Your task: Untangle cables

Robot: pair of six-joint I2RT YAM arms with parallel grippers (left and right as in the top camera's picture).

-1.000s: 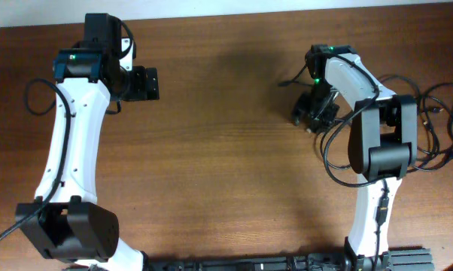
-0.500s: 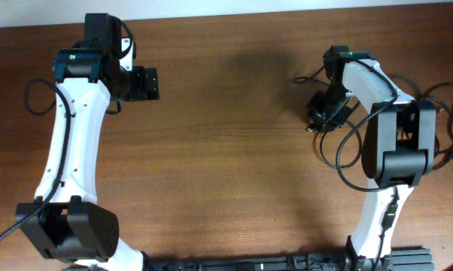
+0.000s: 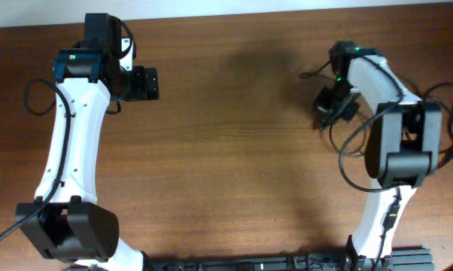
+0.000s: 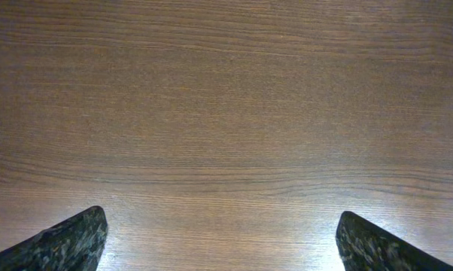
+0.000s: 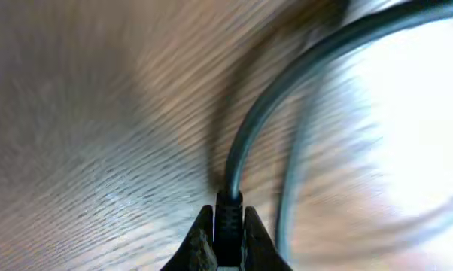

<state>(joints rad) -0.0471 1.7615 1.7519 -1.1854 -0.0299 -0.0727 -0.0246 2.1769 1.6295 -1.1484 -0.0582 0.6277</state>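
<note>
My right gripper (image 5: pixel 228 239) is shut on the ribbed plug end of a thin black cable (image 5: pixel 266 113), which arcs up and away to the right over the wood. From overhead, the right gripper (image 3: pixel 326 113) hovers at the table's right side, and a cable loop (image 3: pixel 341 162) hangs below it. The rest of the cables (image 3: pixel 446 124) lie in a loose tangle at the far right edge, partly hidden by the right arm. My left gripper (image 3: pixel 144 83) is at the upper left, open over bare wood, with its fingertips (image 4: pixel 68 245) far apart and nothing between them.
The brown wooden table (image 3: pixel 234 150) spans the whole view, with a pale wall strip along its back edge. The right arm's white links (image 3: pixel 392 143) stand between the gripper and the tangle. A black rail (image 3: pixel 287 263) runs along the front edge.
The right gripper has moved right and slightly toward the back, and its jaws have closed on the cable's plug end. The cable loop followed it. The left arm has not moved.
</note>
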